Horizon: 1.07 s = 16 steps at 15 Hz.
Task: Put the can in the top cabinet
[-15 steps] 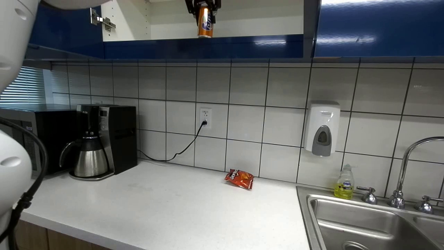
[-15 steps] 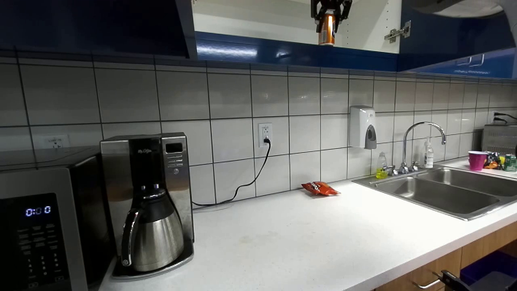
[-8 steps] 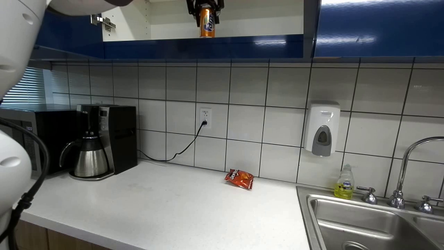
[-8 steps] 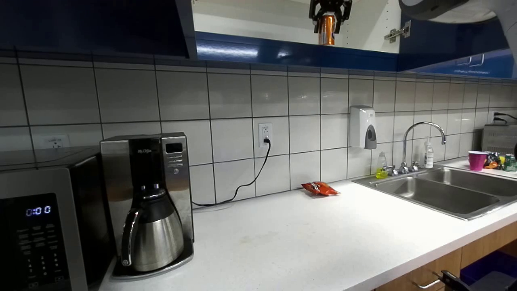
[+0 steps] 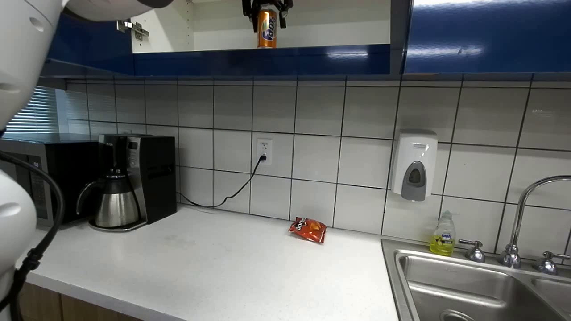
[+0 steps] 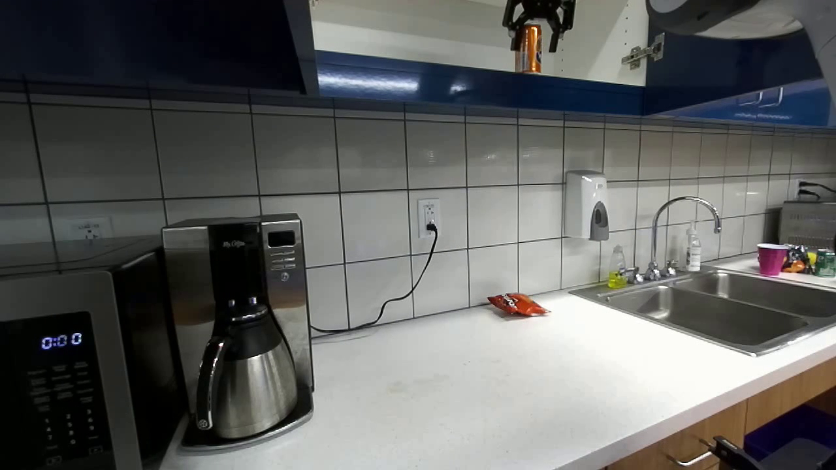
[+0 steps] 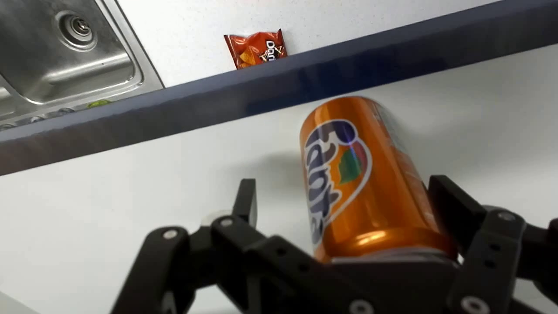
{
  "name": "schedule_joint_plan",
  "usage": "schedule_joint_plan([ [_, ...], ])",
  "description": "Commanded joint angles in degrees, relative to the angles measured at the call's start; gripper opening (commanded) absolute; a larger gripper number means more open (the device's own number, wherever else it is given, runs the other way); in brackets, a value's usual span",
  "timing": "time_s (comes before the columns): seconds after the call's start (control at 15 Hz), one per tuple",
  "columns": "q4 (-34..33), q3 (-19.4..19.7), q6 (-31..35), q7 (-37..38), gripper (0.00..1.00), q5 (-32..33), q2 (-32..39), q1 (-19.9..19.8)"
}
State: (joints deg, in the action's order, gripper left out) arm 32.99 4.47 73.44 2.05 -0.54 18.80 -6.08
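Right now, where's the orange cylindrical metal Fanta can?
The can is near top centre in an exterior view, upright inside the open blue cabinet behind its front rail, straddled by the open black tool.

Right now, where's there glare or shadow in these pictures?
Wrist view: a bright highlight on the can, soft shadows beside it on the shelf; in an exterior view, white glare streaks the blue door; in an exterior view, the counter is brightest toward the sink.

can (image 5: pixel 266 29) in cabinet (image 5: pixel 330 60) | chip bag (image 5: pixel 308 230) on counter (image 5: pixel 232 267) | between coffee maker (image 5: pixel 156 178) and sink (image 5: pixel 459 283)
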Motion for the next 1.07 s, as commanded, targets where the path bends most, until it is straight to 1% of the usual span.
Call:
schedule_joint_plan([
  [0.0,0.5,-0.3,-3.5,-1.9,1.00,-3.3,-2.0,-2.6],
  [0.6,2.6,0.1,-9.3,-5.9,1.00,-3.9,-5.3,-5.8],
  [0.8,5.1,0.0,-11.0,-9.7,1.00,-3.0,-7.6,-5.9],
  [1.0,10.0,-0.1,-12.1,-14.3,1.00,-1.9,-11.3,-5.3],
])
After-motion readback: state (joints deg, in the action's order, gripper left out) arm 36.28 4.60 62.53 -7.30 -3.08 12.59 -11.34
